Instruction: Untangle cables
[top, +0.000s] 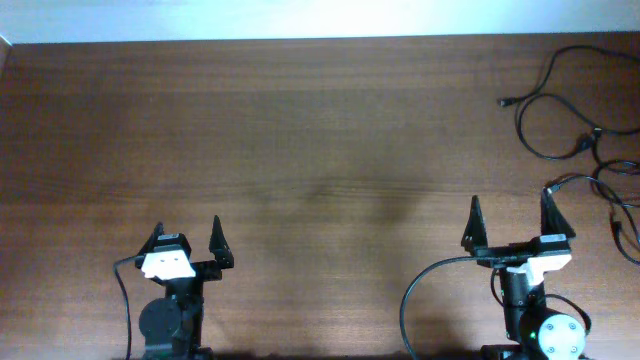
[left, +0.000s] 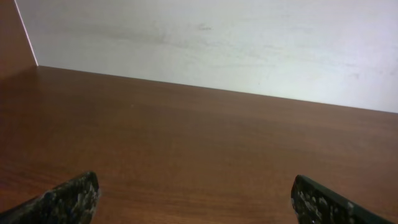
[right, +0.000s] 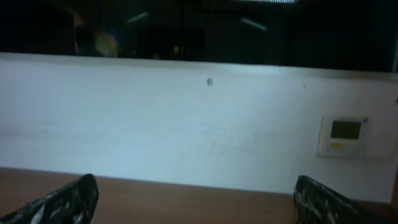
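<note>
Left claw (top: 186, 238): pointed black fingers spread, holding nothing. Right claw (top: 510, 215): likewise spread and empty. Counter (top: 300, 130): smooth brown wood grain. Cables (top: 582, 145): thin black cords in loose curves, beyond and right of the right claw, not touching it.

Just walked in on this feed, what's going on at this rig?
Nothing is being handled at this moment. Both arms sit at the near edge of the table, the left gripper and the right gripper each with fingers open and empty. The cables lie in loose, partly crossing curves at the far right of the table, ahead and to the right of the right arm. Neither arm touches them.
</note>
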